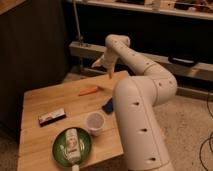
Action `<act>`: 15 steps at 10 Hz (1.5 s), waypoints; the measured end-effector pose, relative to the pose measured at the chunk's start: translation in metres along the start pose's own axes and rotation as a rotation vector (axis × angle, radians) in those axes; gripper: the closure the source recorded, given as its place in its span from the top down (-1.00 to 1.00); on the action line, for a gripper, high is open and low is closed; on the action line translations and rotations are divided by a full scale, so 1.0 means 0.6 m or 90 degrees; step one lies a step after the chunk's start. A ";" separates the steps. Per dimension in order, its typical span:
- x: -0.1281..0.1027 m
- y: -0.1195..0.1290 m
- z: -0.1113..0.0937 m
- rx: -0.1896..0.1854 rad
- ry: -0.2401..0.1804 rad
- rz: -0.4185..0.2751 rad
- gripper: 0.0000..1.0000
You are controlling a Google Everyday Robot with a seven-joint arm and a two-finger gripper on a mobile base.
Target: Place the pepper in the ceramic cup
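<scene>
The orange pepper [88,91] lies on the wooden table [45,100], toward its far side. The pale ceramic cup [94,121] stands upright near the table's front right, apart from the pepper. My gripper [101,65] hangs above the table's far right corner, up and to the right of the pepper, touching neither it nor the cup. It holds nothing that I can see.
A green plate [59,153] with a white bottle [72,145] lying on it sits at the table's front edge. A blue sponge-like block [107,105] lies by my arm at the right edge. A small flat packet [52,117] lies at the left.
</scene>
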 end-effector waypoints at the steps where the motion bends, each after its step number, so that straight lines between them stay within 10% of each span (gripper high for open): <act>1: 0.008 0.009 0.011 0.004 0.011 -0.003 0.60; 7: 0.103 0.056 0.044 0.011 0.048 -0.038 0.60; 15: 0.095 0.012 0.110 0.043 0.062 -0.017 0.60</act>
